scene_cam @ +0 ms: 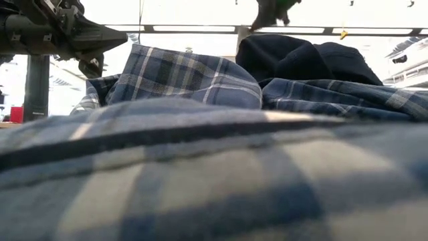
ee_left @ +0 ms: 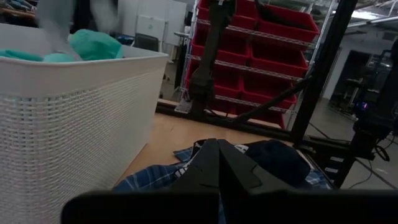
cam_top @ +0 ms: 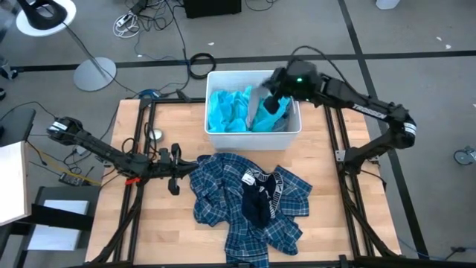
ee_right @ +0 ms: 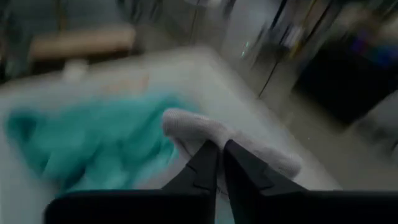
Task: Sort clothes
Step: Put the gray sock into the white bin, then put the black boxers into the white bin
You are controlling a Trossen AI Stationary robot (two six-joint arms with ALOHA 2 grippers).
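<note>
A white bin [cam_top: 216, 135] stands at the table's far middle with turquoise cloth [cam_top: 227, 110] in it. My right gripper [cam_top: 277, 103] is over the bin's right part, shut on a pale grey garment [ee_right: 249, 149] above the turquoise cloth [ee_right: 93, 149]. A heap of blue-and-white plaid shirts [cam_top: 223, 197] lies on the table's near middle, with a dark garment [cam_top: 256, 207] on top. My left gripper [cam_top: 186, 173] is shut and empty, just left of the heap, and it also shows in the low view [scene_cam: 93, 60]. My right gripper pinches a bunched fold of the pale grey garment [ee_right: 198, 138] between its two fingers, coming from above and slanting down into the bin. The garment hangs off the fingertips over the turquoise cloth. How many layers it holds cannot be told.
The bin's perforated wall [ee_left: 68, 112] stands close beside my left gripper. Bare wood table [cam_top: 327, 171] lies right of the heap and in front of the bin. Black frame rails [cam_top: 346, 193] run along both table sides.
</note>
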